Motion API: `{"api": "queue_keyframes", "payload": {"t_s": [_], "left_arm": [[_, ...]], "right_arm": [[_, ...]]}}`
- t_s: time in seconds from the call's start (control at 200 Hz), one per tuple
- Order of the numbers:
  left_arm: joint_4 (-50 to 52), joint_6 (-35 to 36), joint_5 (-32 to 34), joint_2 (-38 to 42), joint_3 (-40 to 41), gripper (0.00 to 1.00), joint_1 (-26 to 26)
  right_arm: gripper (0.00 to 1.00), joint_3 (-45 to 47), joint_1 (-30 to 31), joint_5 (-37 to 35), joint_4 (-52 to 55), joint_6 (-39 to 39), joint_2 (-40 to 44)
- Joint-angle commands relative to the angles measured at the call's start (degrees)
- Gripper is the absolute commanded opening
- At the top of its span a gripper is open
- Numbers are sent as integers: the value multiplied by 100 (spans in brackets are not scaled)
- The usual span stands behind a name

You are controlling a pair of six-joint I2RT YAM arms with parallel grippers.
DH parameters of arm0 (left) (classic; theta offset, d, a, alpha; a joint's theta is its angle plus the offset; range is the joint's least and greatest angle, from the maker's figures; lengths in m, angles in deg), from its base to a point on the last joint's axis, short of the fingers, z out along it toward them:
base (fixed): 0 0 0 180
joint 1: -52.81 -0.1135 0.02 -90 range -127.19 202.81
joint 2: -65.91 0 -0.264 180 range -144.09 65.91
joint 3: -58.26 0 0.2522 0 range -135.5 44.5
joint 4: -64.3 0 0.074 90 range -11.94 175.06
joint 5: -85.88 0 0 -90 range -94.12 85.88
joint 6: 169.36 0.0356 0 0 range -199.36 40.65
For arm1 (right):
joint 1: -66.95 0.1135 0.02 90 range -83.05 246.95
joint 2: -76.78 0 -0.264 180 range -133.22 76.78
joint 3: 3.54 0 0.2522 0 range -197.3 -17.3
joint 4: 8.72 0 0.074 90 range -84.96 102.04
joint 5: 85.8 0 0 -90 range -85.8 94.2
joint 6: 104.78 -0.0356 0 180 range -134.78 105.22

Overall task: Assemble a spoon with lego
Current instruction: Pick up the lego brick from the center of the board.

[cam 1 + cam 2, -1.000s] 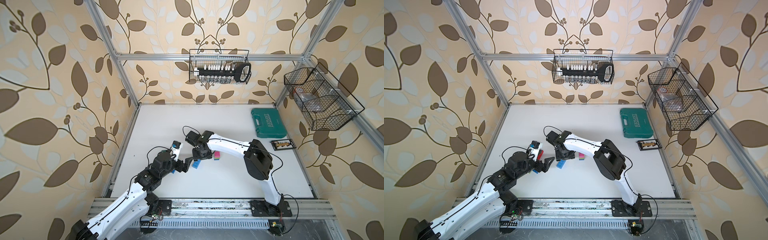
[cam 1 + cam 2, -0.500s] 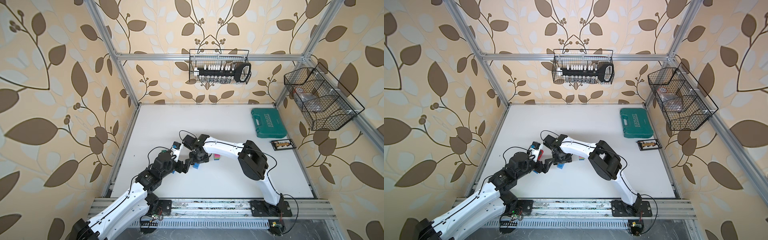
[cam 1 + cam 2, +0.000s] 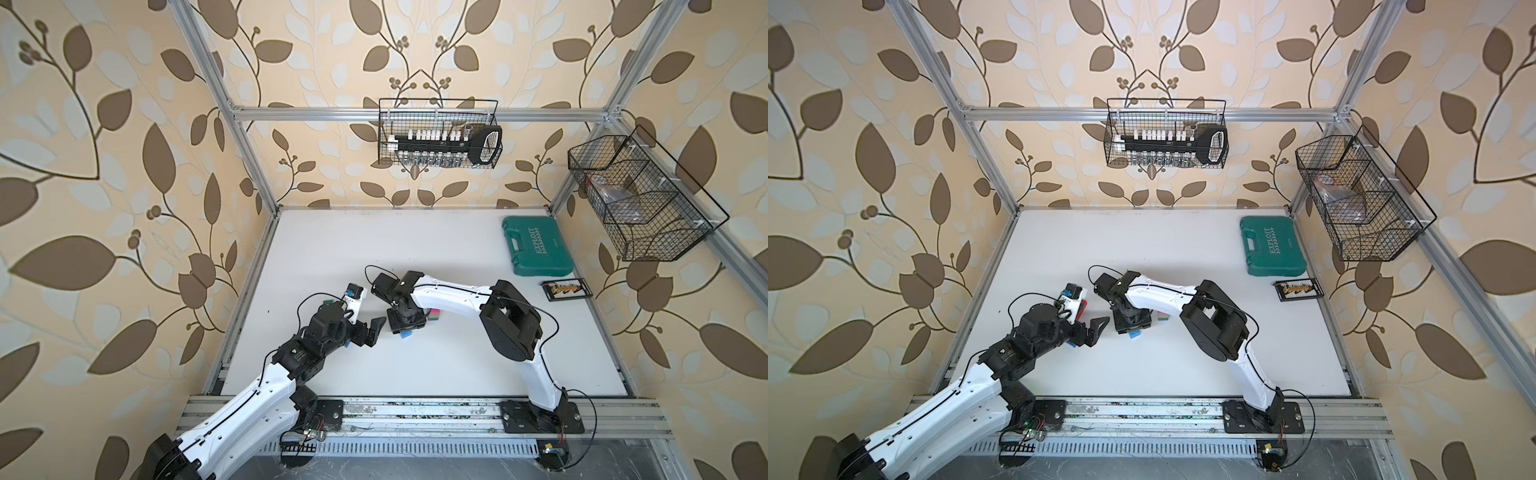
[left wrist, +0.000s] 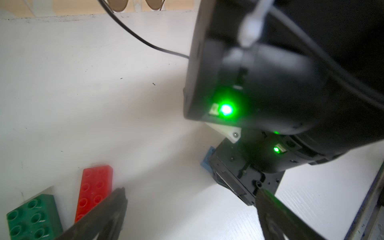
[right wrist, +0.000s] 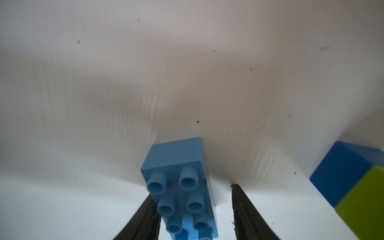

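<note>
The lego lies loose on the white table [image 3: 415, 249]; no spoon is in view. My right gripper [image 5: 193, 199] points down over a light blue brick [image 5: 178, 166], open: one finger [image 5: 145, 216] touches its side, the other stands a little off. In both top views that brick [image 3: 405, 335] [image 3: 1133, 334] peeks out under the right gripper [image 3: 406, 326]. A pink, lime and blue stack [image 3: 434, 316] [image 5: 349, 182] lies close beside it. My left gripper [image 4: 191, 199] [image 3: 368, 330] is open wide and holds nothing. A red brick [image 4: 94, 187] and a dark green brick [image 4: 31, 216] lie next to it.
A teal tool case [image 3: 536, 247] and a black bit tray [image 3: 565, 289] sit at the back right. Wire baskets hang on the back wall [image 3: 438, 133] and the right wall [image 3: 640, 199]. The two grippers stand close together near the table's left front.
My right gripper has shifted slightly over the light blue brick and its jaws have narrowed around it. The left arm has stayed put.
</note>
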Motion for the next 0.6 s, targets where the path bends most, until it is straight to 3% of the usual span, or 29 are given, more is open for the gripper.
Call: {"api": "queue_keyframes", "payload": {"t_s": [0.0, 0.27, 0.595], "left_arm": [[-76, -18, -10, 3, -43, 99, -19], [-84, -29, -19, -33, -51, 99, -19], [-93, -27, -28, -62, -51, 99, -19]], "right_arm": [[52, 52, -11, 47, -3, 182, 221], [41, 30, -27, 34, -6, 235, 249], [47, 48, -36, -18, -3, 212, 389]]}}
